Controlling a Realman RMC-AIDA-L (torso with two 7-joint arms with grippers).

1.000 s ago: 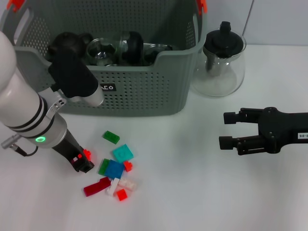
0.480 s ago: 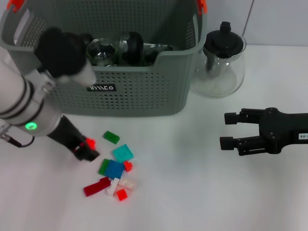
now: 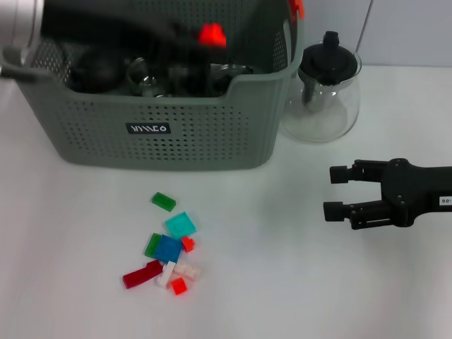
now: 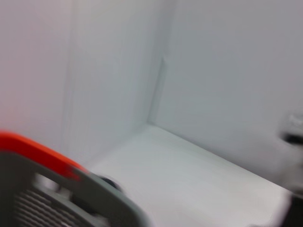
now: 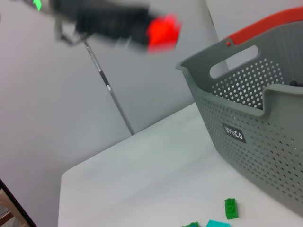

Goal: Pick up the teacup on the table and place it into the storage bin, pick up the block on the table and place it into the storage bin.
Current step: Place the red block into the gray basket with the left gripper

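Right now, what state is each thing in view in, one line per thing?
Grey-green perforated plastic storage bin: upright, holding glass and black items.
Small red block: held in the left tool, above the bin.
Right tool: open, empty, over the table beside the bin.
Glass teapot with black lid: upright, lid on, beside the bin.
Loose coloured blocks: lying scattered on the white table.

Glass teapot (image 3: 327,88) — black lid, upright — toward the far edge of the white tabletop (image 3: 282,282).
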